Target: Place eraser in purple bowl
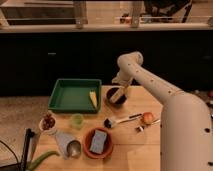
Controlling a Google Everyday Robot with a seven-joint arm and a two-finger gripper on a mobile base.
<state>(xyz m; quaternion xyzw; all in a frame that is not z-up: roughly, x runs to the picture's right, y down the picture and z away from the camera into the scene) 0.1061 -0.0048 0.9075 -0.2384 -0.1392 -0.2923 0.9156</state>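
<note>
The purple bowl (pixel 115 95) is small and dark and stands on the wooden table just right of the green tray. My gripper (pixel 120 93) points down over the bowl, at or just inside its rim, and covers much of its inside. The white arm (pixel 150 82) reaches to it from the lower right. I cannot make out the eraser; if it is at the gripper or in the bowl, it is hidden.
A green tray (pixel 70 95) holds a yellow piece (pixel 93 99). In front are an orange bowl (pixel 88 145) with a blue sponge (pixel 98 141), a brush (pixel 120 120), a round fruit (pixel 147 118), a green cup (pixel 76 120), a white bowl (pixel 48 123) and a tipped metal cup (pixel 69 145).
</note>
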